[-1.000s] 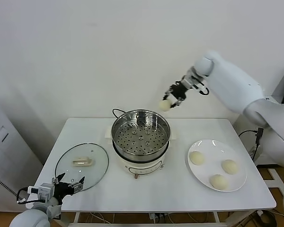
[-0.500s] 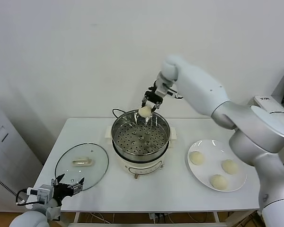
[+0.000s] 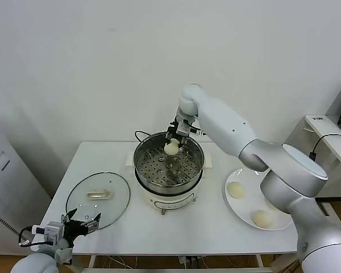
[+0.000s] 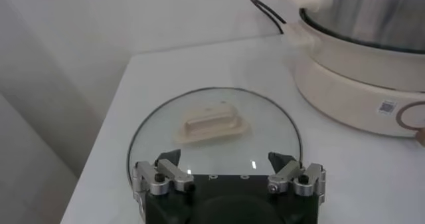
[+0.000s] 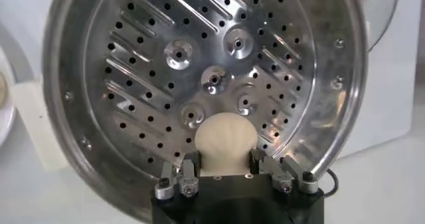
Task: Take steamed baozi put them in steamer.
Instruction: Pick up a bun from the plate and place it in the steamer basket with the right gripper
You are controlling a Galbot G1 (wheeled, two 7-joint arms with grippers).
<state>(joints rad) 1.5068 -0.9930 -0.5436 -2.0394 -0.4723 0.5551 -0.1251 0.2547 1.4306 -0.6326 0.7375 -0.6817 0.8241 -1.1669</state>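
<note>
We see the right gripper (image 3: 171, 142) pinching one steamed baozi (image 3: 171, 148) between its dark fingers (image 5: 188, 167), holding it over the far part of the steamer (image 3: 169, 161), at about twelve o'clock of the pot's mouth. In the right wrist view the bun (image 5: 226, 141) is a smooth, matte, cream-white dome, rounded and unmarked, clamped on both flanks. We cannot tell whether it touches the tray below.

The steamer (image 5: 199, 79) is a round pot of shiny stainless steel; its perforated tray (image 5: 219, 79) carries rows of small round holes, pressed ridges and a few raised bosses near the middle. It sits on a white base (image 4: 362, 92) with a black cord (image 4: 272, 12) at the back.

At three o'clock from the steamer we see a flat, round white plate (image 3: 241, 213) on the white bench (image 3: 210, 227), with two more pale buns visible, one at (image 3: 235, 189) and one at (image 3: 262, 218); the right arm hides part of the plate.

At nine o'clock lies a round glass lid (image 3: 98, 199) with a cream handle (image 4: 209, 124). The left gripper (image 4: 229, 172) waits at the bench's near left corner, just beside the lid's rim, its fingers spread wide and holding nothing.
</note>
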